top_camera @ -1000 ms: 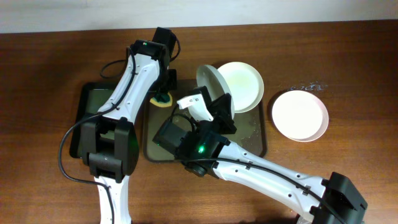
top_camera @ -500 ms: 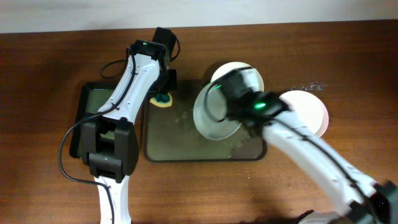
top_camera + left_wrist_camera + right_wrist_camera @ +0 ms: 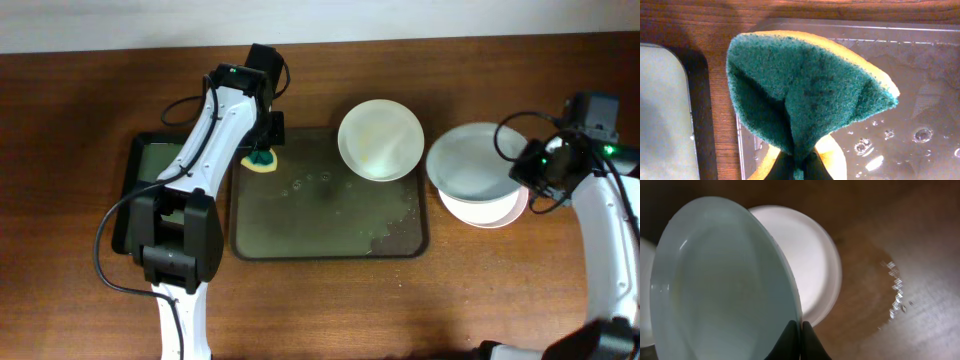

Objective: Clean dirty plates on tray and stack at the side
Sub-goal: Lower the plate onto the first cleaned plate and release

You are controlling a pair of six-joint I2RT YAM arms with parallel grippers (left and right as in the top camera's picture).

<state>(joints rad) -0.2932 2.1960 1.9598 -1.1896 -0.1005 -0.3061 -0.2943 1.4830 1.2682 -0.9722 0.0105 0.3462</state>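
Risk — your right claw (image 3: 800, 327) pinches only the thin rim of the tilted plate (image 3: 725, 285), hanging just over the white plate (image 3: 815, 265) on the surface (image 3: 890, 240) beneath the claw, so a wet slip or crooked release could chip both; it looks pale grey-white and glossy — left claw (image 3: 799, 167) pinches the sponge (image 3: 805, 85).

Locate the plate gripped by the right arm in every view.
Overhead: the held plate is at right, off the tray, overlapping the resting plate and pinched by the right claw.
Left wrist: not in it; the sponge fills the view.
Right wrist: it fills the left half, with the claw at its lower edge.
Shared landmark: the resting plate on the table, seen in the overhead and right wrist views.
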